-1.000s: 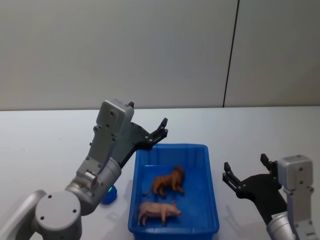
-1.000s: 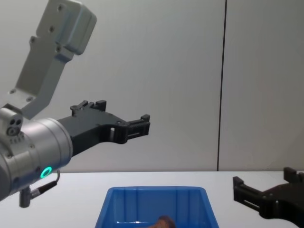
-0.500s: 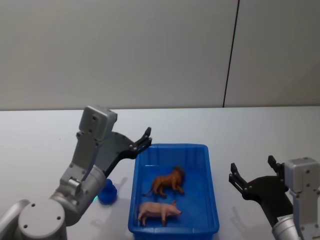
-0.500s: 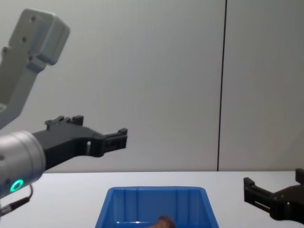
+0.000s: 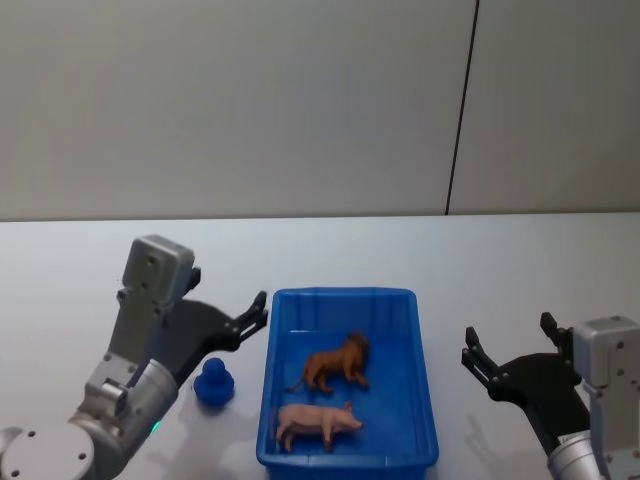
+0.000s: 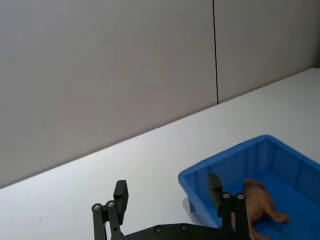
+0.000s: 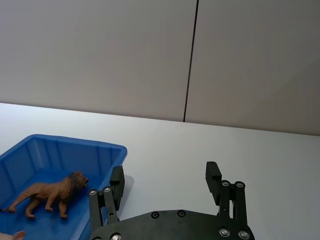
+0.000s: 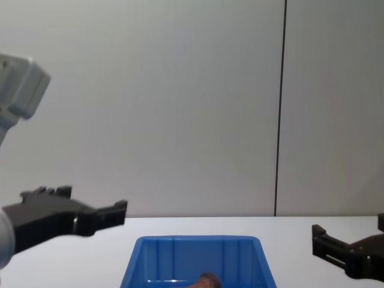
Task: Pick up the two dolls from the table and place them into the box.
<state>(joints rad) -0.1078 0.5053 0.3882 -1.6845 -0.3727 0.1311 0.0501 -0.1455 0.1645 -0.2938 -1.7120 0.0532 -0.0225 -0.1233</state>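
Observation:
Both dolls lie inside the blue box [image 5: 425, 380]. The reddish-brown doll [image 5: 335, 365] is a lion, in the middle of the box. The pale pink doll [image 5: 315, 422] is a pig, nearer the front wall. My left gripper [image 5: 228, 287] hangs open and holds nothing, above the table [image 5: 90, 260] left of the box. My right gripper [image 5: 508, 338] is open too, low over the table right of the box. The left wrist view has my left gripper [image 6: 167, 192] with the box [image 6: 225, 162] and the lion [image 6: 260, 202] beyond it. The right wrist view has my right gripper [image 7: 165, 176] beside the box [image 7: 75, 142] and the lion [image 7: 50, 192].
A small dark-blue figure [image 5: 213, 383] stands on the table just left of the box, below my left gripper. Grey wall panels with a dark vertical seam [image 5: 460, 110] close off the back. White tabletop stretches to both sides.
My left arm has come down and drawn back to the left, from over the box's far left corner to beside it. My right gripper has slid slightly right and to the front.

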